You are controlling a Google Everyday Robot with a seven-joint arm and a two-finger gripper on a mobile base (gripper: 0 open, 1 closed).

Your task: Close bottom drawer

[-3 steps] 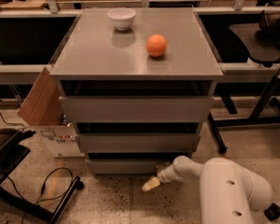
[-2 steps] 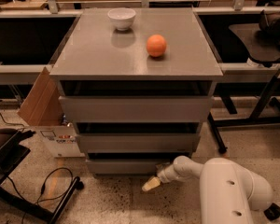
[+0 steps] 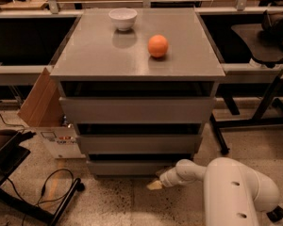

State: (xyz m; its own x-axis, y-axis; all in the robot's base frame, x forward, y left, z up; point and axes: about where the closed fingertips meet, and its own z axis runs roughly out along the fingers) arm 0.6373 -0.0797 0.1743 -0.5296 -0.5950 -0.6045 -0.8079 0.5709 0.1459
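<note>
Grey bottom drawer point(image 3: 127, 167) has the claw point(image 3: 155, 185), openness unclear, just before it; cardboard box point(image 3: 41, 103) stands left.

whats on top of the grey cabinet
On the cabinet top sit a white bowl, toward the back, and an orange, nearer the front right. Drawer contents are hidden. The gripper is low, by the bottom drawer front.

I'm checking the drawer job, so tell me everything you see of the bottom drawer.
The bottom drawer is a plain matte grey front panel with no handle, lowest and narrowest of three, just above the floor. A dark gap runs above it. The end effector sits low before its right part, near its lower edge; whether they touch is unclear.
</note>
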